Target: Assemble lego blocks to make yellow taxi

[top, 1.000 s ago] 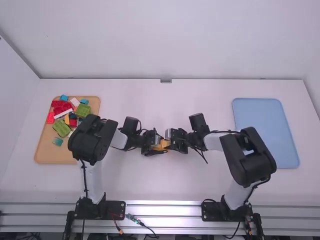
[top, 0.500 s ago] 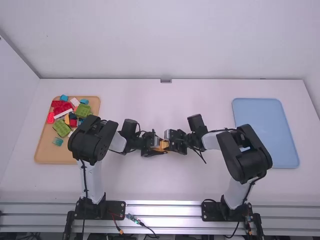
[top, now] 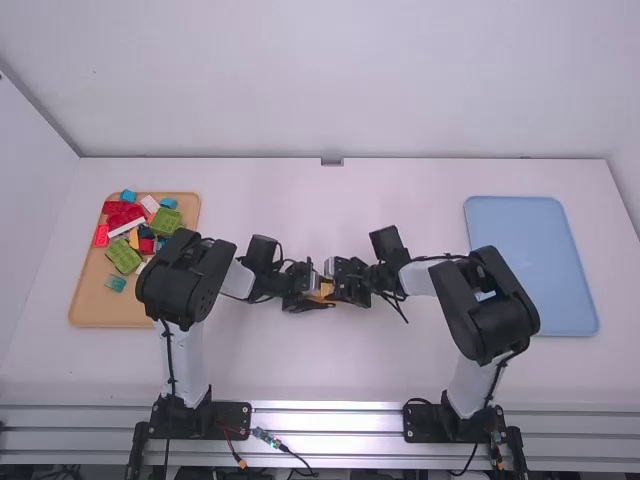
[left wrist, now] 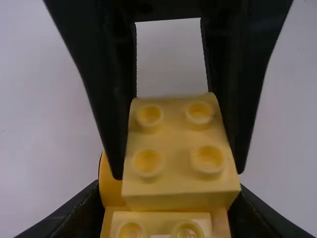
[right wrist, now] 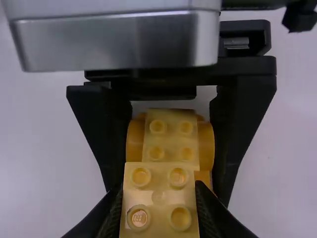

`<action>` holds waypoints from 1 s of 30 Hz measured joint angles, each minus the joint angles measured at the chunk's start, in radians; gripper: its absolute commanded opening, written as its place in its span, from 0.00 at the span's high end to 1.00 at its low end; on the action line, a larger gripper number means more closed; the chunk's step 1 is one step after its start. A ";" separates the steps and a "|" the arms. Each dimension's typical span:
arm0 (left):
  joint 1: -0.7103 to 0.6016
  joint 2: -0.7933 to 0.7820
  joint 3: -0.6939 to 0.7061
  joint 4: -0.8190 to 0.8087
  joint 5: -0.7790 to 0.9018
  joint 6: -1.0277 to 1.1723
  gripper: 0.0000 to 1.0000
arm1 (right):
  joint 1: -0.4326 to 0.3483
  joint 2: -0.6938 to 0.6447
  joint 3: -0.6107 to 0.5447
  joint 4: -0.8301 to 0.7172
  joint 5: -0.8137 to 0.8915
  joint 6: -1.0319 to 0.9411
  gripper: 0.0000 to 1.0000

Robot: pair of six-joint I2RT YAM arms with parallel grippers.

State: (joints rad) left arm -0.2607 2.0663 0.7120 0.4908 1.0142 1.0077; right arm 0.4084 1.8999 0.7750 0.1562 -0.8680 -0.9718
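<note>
Your right gripper (left wrist: 179, 173) has edged toward the left gripper (right wrist: 167, 194) since a second ago. Treat both yellow parts as light, stiff plastic, probably slick; take them squarely by their flat sides, studs free. Your right fingers are clamped on the four-stud yellow brick (left wrist: 176, 171); your left ones pinch the round-sided yellow-orange piece (right wrist: 206, 144), with both parts meeting between the arms, mid-table.

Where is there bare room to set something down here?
Bare: the pale blue rectangular tray, and the white table between it and the tan rectangular tray, beyond the left gripper and right gripper. Crowded: the tan tray's far part, heaped with coloured plastic blocks, and mid-table, where those grippers hold yellow blocks.
</note>
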 measured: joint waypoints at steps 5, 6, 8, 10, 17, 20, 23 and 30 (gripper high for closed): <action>-0.001 0.000 -0.001 0.009 0.002 0.007 0.47 | 0.000 0.000 0.000 0.004 0.011 0.000 1.00; -0.001 0.000 -0.006 0.025 -0.001 0.007 0.47 | 0.000 0.000 0.000 0.006 0.011 0.001 1.00; -0.001 0.000 -0.014 0.047 -0.002 0.006 0.47 | 0.000 0.000 0.000 0.012 0.012 0.001 1.00; -0.001 0.000 -0.030 0.089 -0.005 -0.004 0.47 | 0.000 0.000 0.000 0.020 0.016 0.010 1.00; -0.001 0.000 -0.059 0.156 -0.009 -0.026 0.49 | 0.004 0.000 0.000 0.022 0.020 0.024 1.00; -0.001 0.000 -0.061 0.162 -0.010 -0.031 0.50 | 0.004 0.000 0.000 0.023 0.021 0.024 1.00; -0.002 0.000 -0.059 0.152 -0.010 -0.032 0.51 | 0.005 0.000 0.000 0.024 0.023 0.026 1.00; -0.003 0.000 -0.055 0.143 -0.014 -0.069 0.51 | 0.016 0.000 0.000 0.020 0.047 0.026 1.00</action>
State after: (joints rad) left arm -0.2638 2.0663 0.6575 0.6334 1.0000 0.9390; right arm 0.4248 1.8999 0.7750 0.1761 -0.8207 -0.9455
